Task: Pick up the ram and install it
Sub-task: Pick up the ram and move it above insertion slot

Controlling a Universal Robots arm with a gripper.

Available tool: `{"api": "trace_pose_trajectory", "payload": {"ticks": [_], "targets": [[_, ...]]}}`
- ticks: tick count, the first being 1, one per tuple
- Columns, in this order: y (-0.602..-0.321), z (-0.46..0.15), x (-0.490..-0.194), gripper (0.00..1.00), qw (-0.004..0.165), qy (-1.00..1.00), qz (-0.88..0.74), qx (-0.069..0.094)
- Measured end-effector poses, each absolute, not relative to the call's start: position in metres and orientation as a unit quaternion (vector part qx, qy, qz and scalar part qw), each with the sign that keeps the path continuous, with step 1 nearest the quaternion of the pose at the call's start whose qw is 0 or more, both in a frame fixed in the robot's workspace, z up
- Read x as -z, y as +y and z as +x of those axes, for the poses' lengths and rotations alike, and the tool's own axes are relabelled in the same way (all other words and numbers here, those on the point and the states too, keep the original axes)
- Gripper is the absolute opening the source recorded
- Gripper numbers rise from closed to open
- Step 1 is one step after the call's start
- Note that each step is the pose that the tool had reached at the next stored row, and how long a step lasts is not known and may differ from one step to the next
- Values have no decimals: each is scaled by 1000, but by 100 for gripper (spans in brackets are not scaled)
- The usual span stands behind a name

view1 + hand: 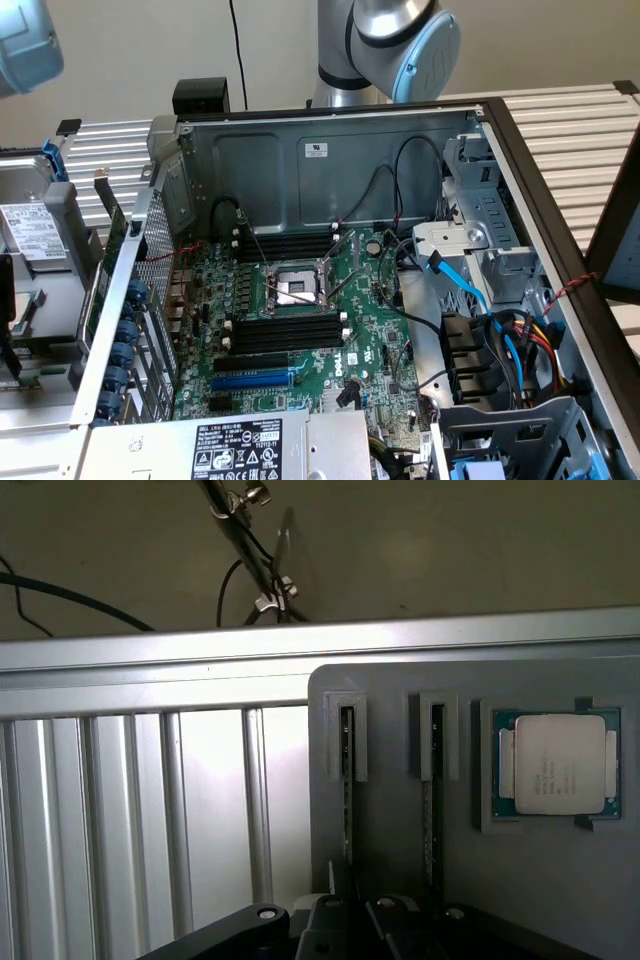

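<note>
- The ram (346, 780) stands on edge in a slot of the grey holder (392, 830), directly ahead of the gripper (348, 912).
- Claw state: cannot tell.
- Judged light, stiff and fragile; grip the flat faces near mid-length, with gentle force.

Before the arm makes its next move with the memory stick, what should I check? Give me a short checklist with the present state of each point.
1. Memory stick stands in the gray holder: ok.
2. Gripper is at that stick, the one farther from the processor: ok.
3. Stick is out of the holder: not ok, it sits in its slot.
4. Black memory slots on the motherboard are empty: ok.
5. Slot latches are open: cannot tell.
6. Cables are away from those slots: ok.
</note>
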State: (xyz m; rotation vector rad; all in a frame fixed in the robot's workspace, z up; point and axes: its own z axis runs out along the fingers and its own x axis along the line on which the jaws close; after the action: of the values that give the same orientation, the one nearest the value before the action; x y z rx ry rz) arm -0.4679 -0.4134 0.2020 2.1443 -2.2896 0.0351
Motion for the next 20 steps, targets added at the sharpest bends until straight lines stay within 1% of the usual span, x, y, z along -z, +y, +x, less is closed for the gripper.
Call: {"api": "trace_pose_trajectory", "payload": {"ticks": [20], "targets": [[-413,-468,-212,12,5,-730,683,-14]]}}
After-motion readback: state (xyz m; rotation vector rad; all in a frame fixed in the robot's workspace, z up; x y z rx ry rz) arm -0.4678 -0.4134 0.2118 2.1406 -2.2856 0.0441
